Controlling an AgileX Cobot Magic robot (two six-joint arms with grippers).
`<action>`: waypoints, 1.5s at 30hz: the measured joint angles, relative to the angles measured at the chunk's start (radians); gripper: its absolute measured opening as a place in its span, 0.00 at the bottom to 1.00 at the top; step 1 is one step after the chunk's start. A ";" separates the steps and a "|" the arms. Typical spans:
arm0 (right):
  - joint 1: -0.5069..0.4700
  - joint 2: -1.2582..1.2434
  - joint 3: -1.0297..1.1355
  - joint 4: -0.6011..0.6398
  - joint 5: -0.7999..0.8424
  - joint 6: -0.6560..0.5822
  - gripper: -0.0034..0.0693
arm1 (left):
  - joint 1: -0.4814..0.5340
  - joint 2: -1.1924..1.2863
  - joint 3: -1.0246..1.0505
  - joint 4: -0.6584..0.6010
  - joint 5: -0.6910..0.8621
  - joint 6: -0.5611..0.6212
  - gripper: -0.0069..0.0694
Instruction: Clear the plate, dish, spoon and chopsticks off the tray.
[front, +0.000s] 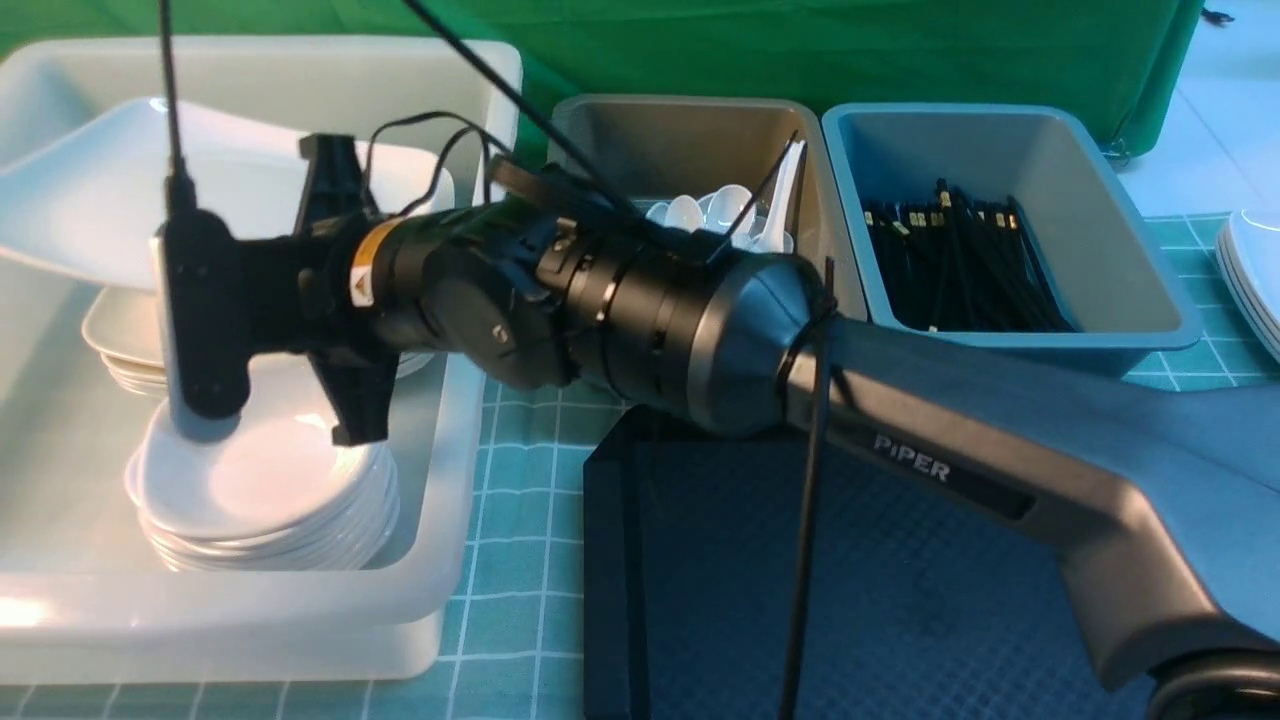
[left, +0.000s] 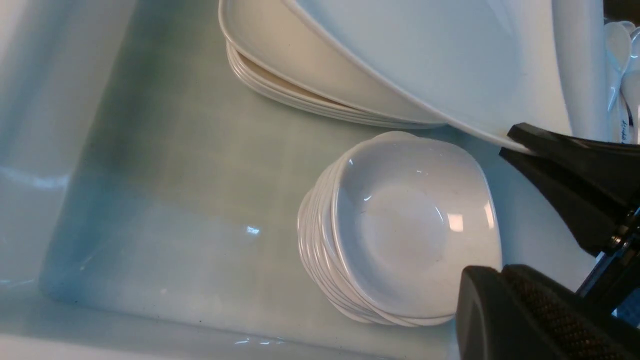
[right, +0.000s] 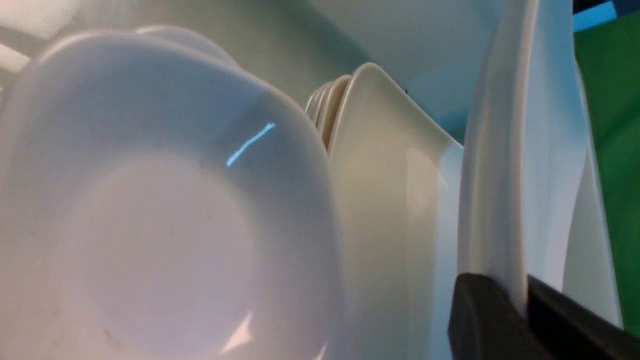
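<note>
Fingers of my right gripper (right: 522, 300) are clamped on the edge of the big white plate (right: 545, 165), so that's what I've got in hand from over here. They're hidden behind the arm on the front cam, but both wrist cams show the grip. Left gripper (left: 502, 272) is shut, its fingertips together, and it's over the white tub (front: 455, 500).

The plate itself is tilted above the white tub, partly over the stack of squarish dishes (left: 325, 75) inside it. Also inside the white tub, on the side nearer me, is a taller stack of small deep white dishes (front: 255, 450), leaning a bit. I can't tell which dish came off the tray.

Black tray (front: 760, 580) is on the table (front: 520, 530), right of the white tub, and my right arm (front: 650, 310) reaches across over it. Beyond the tray, also right of the white tub, sits a grey-brown tub (front: 640, 125) with white spoons (front: 730, 208) in it. Farther right of the white tub is a blue-grey tub (front: 1080, 200) full of black chopsticks (front: 960, 265) with gold bands. Farthest right from the white tub there's another stack of white plates (front: 1255, 275), cut off by the view.
</note>
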 joint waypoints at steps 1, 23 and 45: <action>0.001 0.000 0.000 0.000 0.000 -0.005 0.13 | 0.000 0.000 0.000 -0.001 0.000 0.000 0.10; 0.001 0.041 0.000 -0.010 -0.047 0.048 0.38 | 0.000 0.000 0.000 -0.004 0.004 0.009 0.10; -0.104 -0.228 -0.002 -0.010 0.251 0.622 0.11 | -0.240 0.000 0.000 0.051 -0.009 0.066 0.10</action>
